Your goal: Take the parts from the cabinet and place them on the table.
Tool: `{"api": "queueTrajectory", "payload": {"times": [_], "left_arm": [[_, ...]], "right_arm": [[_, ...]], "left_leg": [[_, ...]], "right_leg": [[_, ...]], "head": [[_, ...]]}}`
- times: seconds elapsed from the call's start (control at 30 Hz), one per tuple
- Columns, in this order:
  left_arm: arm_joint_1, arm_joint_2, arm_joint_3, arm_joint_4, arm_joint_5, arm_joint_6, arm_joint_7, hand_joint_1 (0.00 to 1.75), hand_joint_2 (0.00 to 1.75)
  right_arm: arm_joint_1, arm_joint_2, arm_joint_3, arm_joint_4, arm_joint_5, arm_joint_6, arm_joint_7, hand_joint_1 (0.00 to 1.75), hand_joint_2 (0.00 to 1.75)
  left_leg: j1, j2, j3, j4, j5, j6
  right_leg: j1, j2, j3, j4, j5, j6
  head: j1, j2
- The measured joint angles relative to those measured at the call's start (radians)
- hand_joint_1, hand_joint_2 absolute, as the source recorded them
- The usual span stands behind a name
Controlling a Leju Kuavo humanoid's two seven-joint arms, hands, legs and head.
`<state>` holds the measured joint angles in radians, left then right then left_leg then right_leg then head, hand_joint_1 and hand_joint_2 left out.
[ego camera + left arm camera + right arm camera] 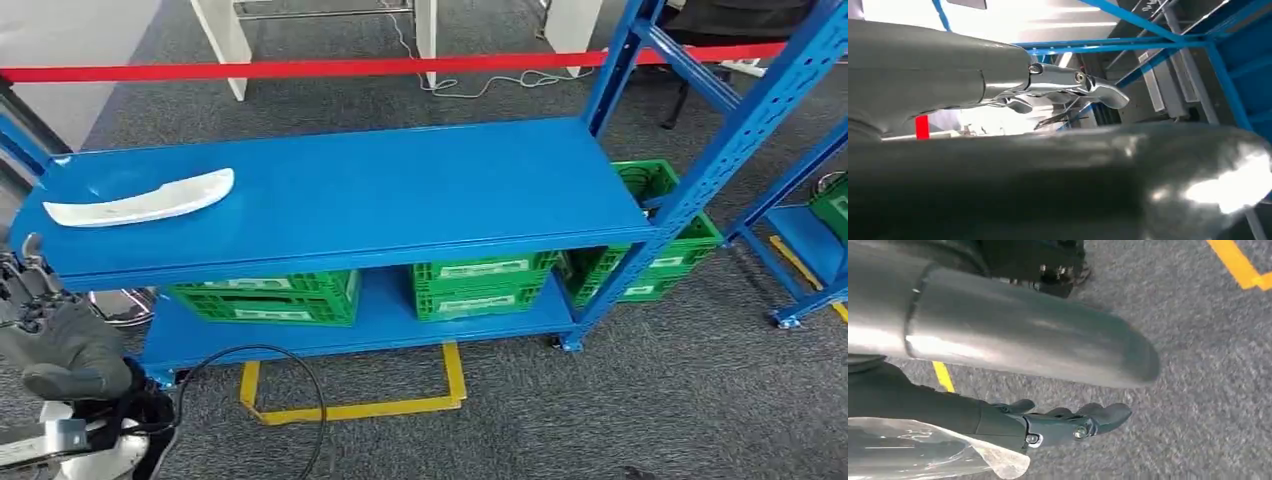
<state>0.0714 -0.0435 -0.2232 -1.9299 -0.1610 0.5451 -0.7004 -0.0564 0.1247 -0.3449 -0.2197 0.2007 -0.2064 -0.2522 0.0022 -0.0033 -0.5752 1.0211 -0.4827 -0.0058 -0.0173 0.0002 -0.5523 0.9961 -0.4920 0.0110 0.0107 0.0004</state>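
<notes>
A long white curved part [140, 201] lies flat on the top board of the blue shelf rack [400, 190], near its left end. My left hand [55, 335] hangs low at the left, in front of and below that board, apart from the part. In the left wrist view its fingers [1073, 87] stretch out with nothing between them and the thumb. My right hand [1063, 422] hangs over the grey carpet with its fingers straight and apart from the thumb, holding nothing. A clear plastic film [923, 450] shows beside its wrist.
Green crates [480, 283] stand on the rack's lower board, another [650, 240] behind its right post. A red barrier tape [300, 68] runs across behind the rack. Yellow floor marking [350, 400] and a black cable [290, 380] lie in front. A second blue rack [800, 230] stands at the right.
</notes>
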Motion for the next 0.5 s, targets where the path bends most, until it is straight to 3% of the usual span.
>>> {"api": "queueTrajectory", "payload": {"times": [0.03,0.1,0.13,0.17,0.2,0.23,0.3,0.33,0.37,0.47,0.5], "left_arm": [[-0.002,0.000,0.000,0.000,-0.002,0.001,0.000,0.00,0.00],[0.000,0.000,0.000,0.000,-0.006,0.003,0.000,0.00,0.00],[0.000,0.000,0.000,0.000,-0.008,0.004,0.000,0.00,0.00],[0.000,0.000,-0.001,0.000,-0.010,0.006,0.000,0.00,0.00],[0.000,0.000,-0.002,0.000,-0.011,0.007,0.000,0.00,0.00],[-0.001,0.000,-0.002,0.000,-0.011,0.009,0.000,0.00,0.00],[-0.001,0.000,-0.006,-0.004,-0.011,0.014,0.000,0.00,0.00],[-0.003,0.000,-0.008,-0.006,-0.011,0.017,0.000,0.00,0.00],[-0.004,0.000,-0.010,-0.008,-0.011,0.018,0.000,0.00,0.00],[-0.001,0.002,-0.011,-0.009,-0.008,0.019,0.000,0.00,0.00],[-0.002,0.002,-0.012,-0.010,-0.008,0.019,0.000,0.00,0.00]], "right_arm": [[-0.002,0.000,0.000,0.000,0.000,-0.001,0.000,0.00,0.00],[-0.003,0.000,0.000,0.000,0.004,0.000,0.000,0.00,0.00],[-0.002,0.000,0.001,0.000,0.006,0.001,0.002,0.00,0.00],[-0.002,0.000,0.001,0.000,0.008,0.001,0.005,0.00,0.00],[-0.002,0.000,0.002,0.000,0.009,0.001,0.007,0.00,0.00],[-0.002,0.000,0.002,0.000,0.009,-0.002,0.010,0.00,0.00],[-0.004,0.000,0.001,0.000,0.006,-0.015,0.018,0.00,0.00],[-0.003,0.000,0.001,0.000,0.006,-0.014,0.018,0.00,0.00],[-0.004,0.000,0.001,0.000,0.006,-0.013,0.018,0.00,0.00],[-0.004,0.000,0.001,0.000,0.007,-0.012,0.018,0.00,0.00],[-0.004,0.000,0.001,0.000,0.007,-0.012,0.018,0.00,0.00]], "left_leg": [[0.000,0.001,-0.014,0.035,-0.029,-0.006],[0.006,0.001,-0.081,0.191,-0.109,-0.015],[0.006,0.001,-0.115,0.266,-0.137,-0.018],[0.007,0.001,-0.129,0.299,-0.140,-0.020],[0.009,0.001,-0.121,0.285,-0.118,-0.021],[0.011,0.001,-0.097,0.232,-0.081,-0.020],[0.013,0.001,-0.009,0.048,0.011,-0.016],[0.009,0.000,0.014,0.008,0.001,-0.014],[0.007,-0.001,0.014,-0.009,0.000,-0.007],[0.003,-0.002,0.007,-0.006,0.001,0.012],[0.009,-0.001,0.010,-0.013,0.007,0.020]], "right_leg": [[0.000,0.000,0.000,0.000,0.000,-0.004],[0.000,-0.001,0.000,0.000,0.000,-0.008],[0.000,-0.002,-0.001,0.001,-0.001,-0.008],[0.000,-0.002,0.000,0.001,-0.001,-0.008],[-0.001,-0.002,0.001,0.001,-0.001,-0.008],[-0.001,-0.001,0.001,0.001,-0.001,-0.007],[-0.002,0.001,0.007,0.002,-0.004,-0.002],[0.002,0.001,0.006,0.003,-0.006,0.004],[0.005,0.003,-0.001,0.009,-0.008,0.009],[0.002,0.000,-0.001,0.003,-0.004,0.027],[-0.001,0.001,-0.010,0.009,-0.012,0.032]], "head": [[-0.005,0.000],[-0.005,0.000],[-0.006,0.000],[-0.005,0.000],[-0.005,0.000],[-0.005,0.000],[-0.006,0.000],[-0.005,0.000],[-0.004,0.000],[-0.003,0.000],[-0.005,0.000]]}}
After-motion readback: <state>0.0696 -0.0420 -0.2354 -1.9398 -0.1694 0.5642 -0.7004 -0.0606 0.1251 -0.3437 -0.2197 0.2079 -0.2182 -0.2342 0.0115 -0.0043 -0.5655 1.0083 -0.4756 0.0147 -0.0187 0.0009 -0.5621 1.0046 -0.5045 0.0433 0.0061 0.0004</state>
